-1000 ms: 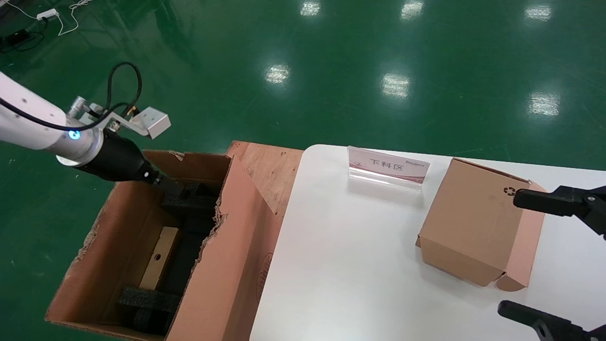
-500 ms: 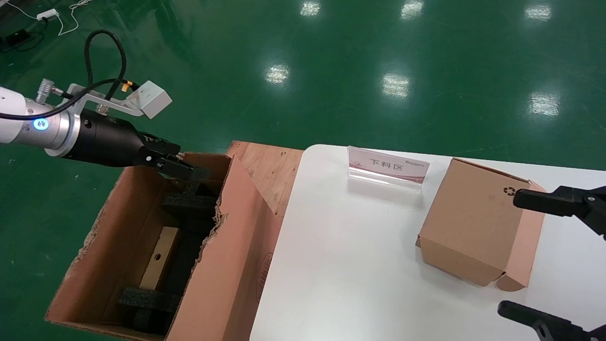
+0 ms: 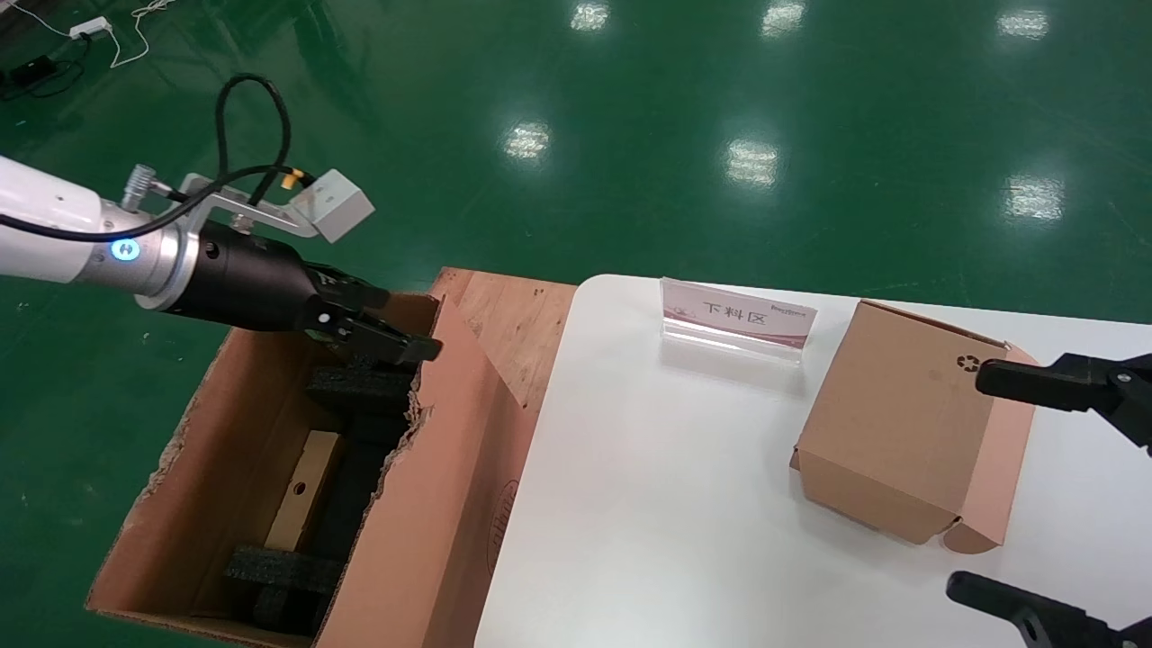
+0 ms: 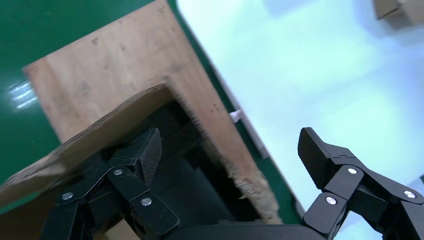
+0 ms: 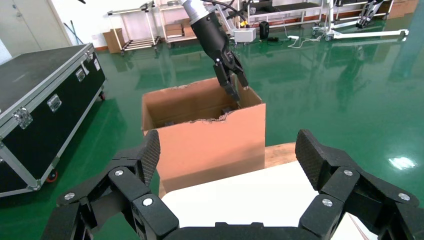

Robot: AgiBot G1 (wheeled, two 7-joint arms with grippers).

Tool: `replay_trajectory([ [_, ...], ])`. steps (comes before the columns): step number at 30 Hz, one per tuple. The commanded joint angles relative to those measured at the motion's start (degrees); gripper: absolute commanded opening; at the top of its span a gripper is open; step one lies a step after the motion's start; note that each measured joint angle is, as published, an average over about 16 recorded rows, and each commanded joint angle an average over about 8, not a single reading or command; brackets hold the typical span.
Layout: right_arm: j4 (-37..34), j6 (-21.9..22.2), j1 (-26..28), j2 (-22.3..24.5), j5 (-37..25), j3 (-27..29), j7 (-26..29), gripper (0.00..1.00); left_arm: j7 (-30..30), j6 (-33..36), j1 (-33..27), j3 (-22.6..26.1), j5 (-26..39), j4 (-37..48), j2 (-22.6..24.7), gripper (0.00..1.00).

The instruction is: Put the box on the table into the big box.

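Observation:
The big box [image 3: 432,504] is a long brown carton with a ragged rim and black foam inserts [image 3: 360,391], standing on a wooden board left of the table. Inside it, between the foam pieces, a thin flat brown carton stands on edge. My left gripper [image 3: 398,326] hovers open and empty over the big box's far corner; the left wrist view shows that gripper [image 4: 230,145] above the torn rim [image 4: 250,185]. My right gripper [image 3: 972,481] is open at the table's right edge, near a chunky carton [image 3: 900,423].
The white table [image 3: 648,504] carries a clear sign stand [image 3: 738,319] and the chunky carton with tuck tabs. The wooden board [image 3: 508,310] lies under the big box. A black flight case [image 5: 40,95] stands on the green floor beyond.
My left gripper has risen out of the far end of the big box and moved right toward the table, open and empty. The right arm has not moved.

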Motion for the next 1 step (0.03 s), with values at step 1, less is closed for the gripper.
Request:
replay_trajectory([
  [1,0.00,0.00,0.00,0.00,0.00,0.00,0.00,1.00,0.94,0.54,1.46,-1.90,-0.61,-0.33,0.23,1.00],
])
